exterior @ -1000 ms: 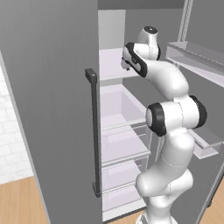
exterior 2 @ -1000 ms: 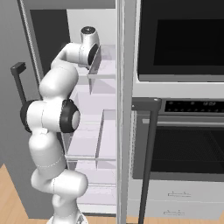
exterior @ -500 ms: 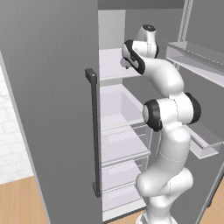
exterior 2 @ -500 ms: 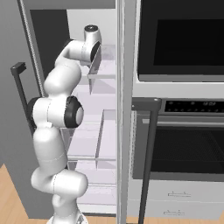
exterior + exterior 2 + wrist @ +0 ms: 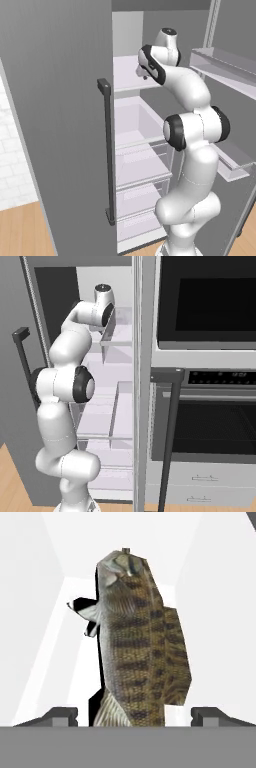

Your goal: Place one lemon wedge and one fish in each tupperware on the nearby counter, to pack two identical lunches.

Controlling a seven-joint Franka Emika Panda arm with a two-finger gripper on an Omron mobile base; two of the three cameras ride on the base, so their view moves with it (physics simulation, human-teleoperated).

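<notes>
A brown-olive striped fish (image 5: 142,637) with a pale fin lies on the white fridge shelf (image 5: 55,647), running away from the hand. My gripper (image 5: 135,716) straddles its tail end. One fingertip (image 5: 60,714) stands to the left of the fish and the other to the right, each a small gap away from its sides, so the gripper is open. In the left base view my arm reaches up into the open fridge, with the hand (image 5: 145,70) over the upper shelf (image 5: 125,75). The lemon wedge, tupperware and counter are out of view.
The open grey fridge door with its dark bar handle (image 5: 106,150) stands left of the arm. Door bins (image 5: 225,65) jut out on the right. Lower shelves and drawers (image 5: 140,170) sit below the hand. A wall oven (image 5: 205,301) and its handle (image 5: 170,421) flank the fridge.
The hand has pushed slightly further in over the upper shelf and the fingers have begun to narrow around the fish. The fish has not moved.
</notes>
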